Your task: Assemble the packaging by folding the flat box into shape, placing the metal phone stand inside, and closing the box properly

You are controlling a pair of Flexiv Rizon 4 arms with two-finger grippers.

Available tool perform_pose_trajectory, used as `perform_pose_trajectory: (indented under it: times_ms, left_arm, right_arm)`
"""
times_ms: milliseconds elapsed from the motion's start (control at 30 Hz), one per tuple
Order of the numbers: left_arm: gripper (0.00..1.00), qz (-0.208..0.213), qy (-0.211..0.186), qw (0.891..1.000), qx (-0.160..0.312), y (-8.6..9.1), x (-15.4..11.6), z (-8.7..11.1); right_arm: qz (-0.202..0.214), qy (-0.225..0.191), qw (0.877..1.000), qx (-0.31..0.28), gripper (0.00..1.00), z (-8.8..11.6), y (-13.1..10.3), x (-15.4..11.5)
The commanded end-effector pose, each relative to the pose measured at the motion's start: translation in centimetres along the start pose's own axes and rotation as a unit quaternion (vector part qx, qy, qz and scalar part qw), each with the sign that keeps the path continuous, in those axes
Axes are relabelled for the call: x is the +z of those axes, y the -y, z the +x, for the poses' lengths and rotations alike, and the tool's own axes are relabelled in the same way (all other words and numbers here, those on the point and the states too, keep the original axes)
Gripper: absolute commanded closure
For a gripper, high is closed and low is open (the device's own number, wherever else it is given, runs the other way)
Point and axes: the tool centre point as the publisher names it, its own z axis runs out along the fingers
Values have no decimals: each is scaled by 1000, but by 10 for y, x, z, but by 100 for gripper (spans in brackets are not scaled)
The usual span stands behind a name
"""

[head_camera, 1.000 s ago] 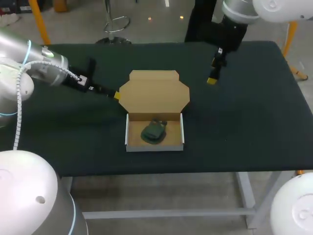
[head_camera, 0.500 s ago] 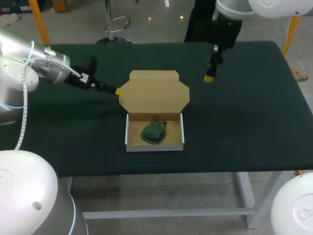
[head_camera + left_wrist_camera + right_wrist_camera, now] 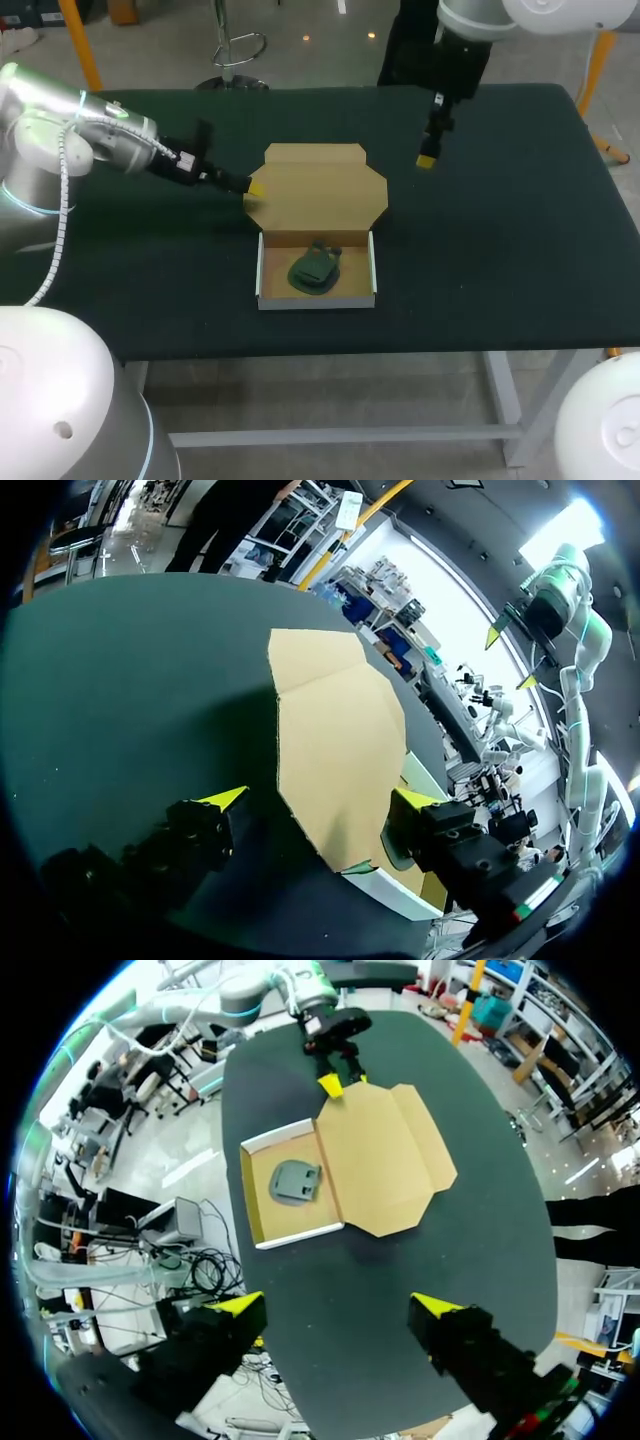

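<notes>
Box (image 3: 318, 299) is folded into a tray, sitting on the dark cloth table (image 3: 500, 250) around the middle. The phone stand (image 3: 314, 270) is inside the tray, lying flat on its floor, roughly centred. The lid (image 3: 318, 195) is open, laid back over the cloth behind the tray, side tabs spread out.

My left gripper (image 3: 250, 188) is at the lid's left edge, low to the cloth. Fingers are spread apart and grip nothing. In the left wrist view one tip is over bare cloth beside the lid, the other over the lid, so the lid's edge lies between them. I can't tell if either tip touches the cardboard. I judge it's placed there to get under or catch that edge and swing the lid over the tray.

My right gripper (image 3: 428, 160) hangs above the table, behind and right of the box, well apart from the lid. Fingers are wide apart, nothing in them. From its wrist view it looks down on the whole box. I judge it's parked high to keep out of the lid's swing.

Folding and loading look done. Closing is what's left.

The cloth is matte and flat, and the lid stands a little off it, so there's a gap to slip a finger under. The tray is light and may slide if the lid is pushed.
</notes>
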Motion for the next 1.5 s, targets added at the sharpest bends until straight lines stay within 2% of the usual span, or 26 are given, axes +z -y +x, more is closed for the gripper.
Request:
perform_pose_trajectory:
  times_ms: [33, 100, 333, 733, 867, 1067, 1367, 1500]
  left_arm:
    - [12, 3, -19, 1000, 3, 1, 8, -1]
    - [12, 4, -23, 1000, 7, 2, 10, 2]
    - [29, -3, -30, 999, 13, 1, 19, 10]
    - [43, 1, -39, 998, 47, 7, 23, 23]
    - [51, 7, -45, 997, 60, 7, 24, 27]
    - [56, 22, -65, 995, 67, 11, 22, 31]
    - [57, 28, -68, 994, 79, 14, 21, 34]
    - [62, 34, -72, 993, 88, 16, 20, 33]
  right_arm:
    - [6, -8, 1000, -1, 0, -6, -4, 1]
    - [6, -9, 1000, -1, 0, -7, -5, 2]
    - [8, -11, 1000, -3, 0, -9, -8, 4]
    - [9, -8, 1000, -12, 0, -10, -13, 4]
    - [10, -8, 1000, -14, 0, -10, -14, 3]
    - [13, -9, 1000, -18, 0, -9, -17, 5]
    - [17, -12, 1000, -20, 0, -8, -19, 6]
    - [19, -14, 1000, -20, 0, -8, -18, 8]
